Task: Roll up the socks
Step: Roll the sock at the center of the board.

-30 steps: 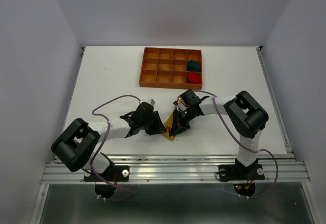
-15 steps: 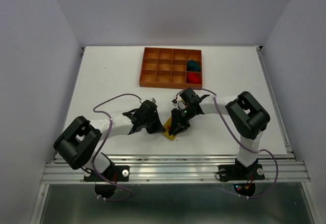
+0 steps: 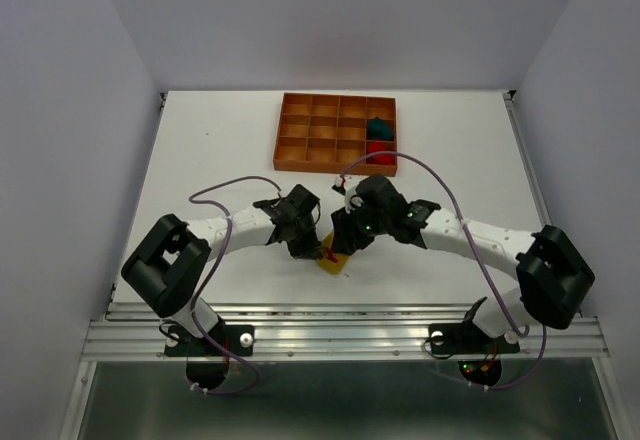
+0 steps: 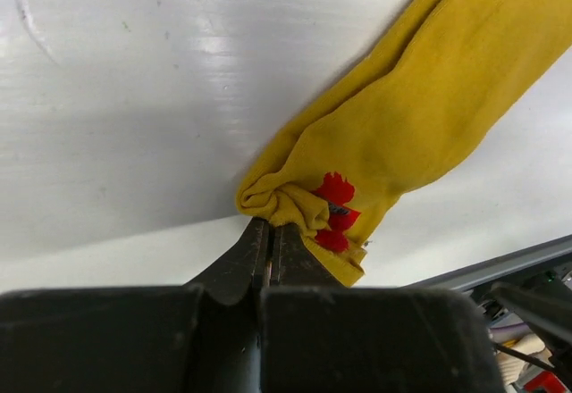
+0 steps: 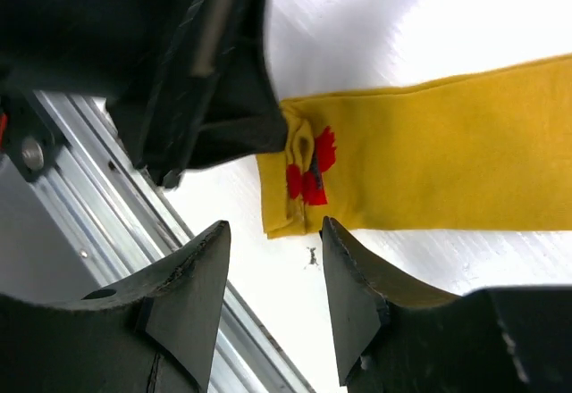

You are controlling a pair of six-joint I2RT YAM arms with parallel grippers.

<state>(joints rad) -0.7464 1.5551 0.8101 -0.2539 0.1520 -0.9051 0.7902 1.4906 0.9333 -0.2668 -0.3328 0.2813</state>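
The yellow sock (image 3: 336, 261) lies flat on the worktop (image 3: 200, 160), in the middle and close to the near edge, between the two arms. The left jaws are together and clamped on a small bunch of cloth at the sock's end with the red pattern. The right jaws are apart and hang just above this same end, with nothing between them. The red sock (image 3: 379, 152) and the teal sock (image 3: 377, 126) sit as small bundles in two right-hand compartments of the tray (image 3: 285, 130), close to the right arm. I judge the sock light, soft and limp: it will fold and slide easily on the smooth worktop, and a roll will spring open if nothing presses on it. The best place to take hold seems to be the pinched end, where the cloth is already doubled, so the roll can start there and go along the length. The room is tight: the two wrists are almost touching, and the rail (image 3: 350, 325) is just beside the sock's end. To the far side there is more free worktop before the tray.
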